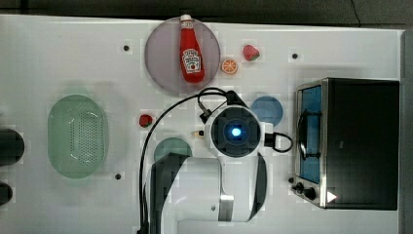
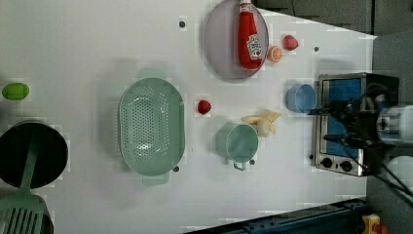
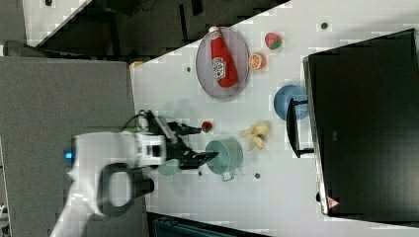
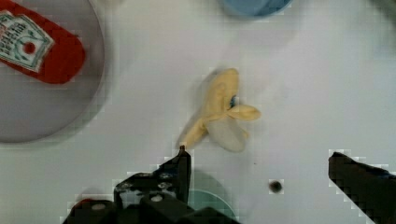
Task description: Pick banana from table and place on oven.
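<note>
Top view: my white arm hides all but a tip of the pale-yellow peeled banana (image 1: 197,132) mid-frame. Left view: it lies whole, centre-right, beside the teal cup (image 2: 238,142). Wrist view: my pincer (image 4: 261,163) hangs spread wide near it; the red ketchup bottle (image 4: 39,49), upper left, bears an unreadable label.

The banana (image 4: 219,112), pale yellow and partly peeled with skin flaps splayed, is lying flat on the white table (image 2: 73,44). The oven (image 1: 358,144), black-topped with a blue-tinted glass door, is standing closed at the banana's 3 o'clock in the top view, well apart.
</note>
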Robot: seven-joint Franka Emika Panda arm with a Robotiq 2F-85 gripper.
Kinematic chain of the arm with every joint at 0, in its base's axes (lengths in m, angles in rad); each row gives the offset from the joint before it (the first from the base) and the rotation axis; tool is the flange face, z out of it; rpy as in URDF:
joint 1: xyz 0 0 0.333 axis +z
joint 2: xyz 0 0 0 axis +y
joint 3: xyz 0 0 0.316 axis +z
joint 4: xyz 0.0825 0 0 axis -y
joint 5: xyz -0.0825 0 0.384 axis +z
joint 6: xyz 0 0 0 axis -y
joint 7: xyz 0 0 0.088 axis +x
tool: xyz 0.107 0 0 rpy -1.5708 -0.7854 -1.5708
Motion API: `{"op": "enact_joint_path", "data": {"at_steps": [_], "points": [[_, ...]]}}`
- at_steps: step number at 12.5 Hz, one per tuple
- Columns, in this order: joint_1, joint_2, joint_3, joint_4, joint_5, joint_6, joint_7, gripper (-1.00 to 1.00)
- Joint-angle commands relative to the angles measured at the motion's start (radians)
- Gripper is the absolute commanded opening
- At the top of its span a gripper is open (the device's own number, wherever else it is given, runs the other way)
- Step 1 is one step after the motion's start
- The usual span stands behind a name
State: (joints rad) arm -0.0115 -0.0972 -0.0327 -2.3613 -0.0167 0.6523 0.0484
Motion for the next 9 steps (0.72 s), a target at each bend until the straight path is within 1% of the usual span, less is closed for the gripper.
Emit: {"op": "enact_joint_path", "data": {"at_steps": [1,5,9], "points": [[-0.017,0.039,0.024,-0.025,-0.002,0.104,0.05,1.0],[-0.017,0.205,0.023,-0.068,-0.002,0.272,0.054,1.0],[-0.017,0.329,0.023,-0.113,-0.002,0.459,0.054,1.0]]}}
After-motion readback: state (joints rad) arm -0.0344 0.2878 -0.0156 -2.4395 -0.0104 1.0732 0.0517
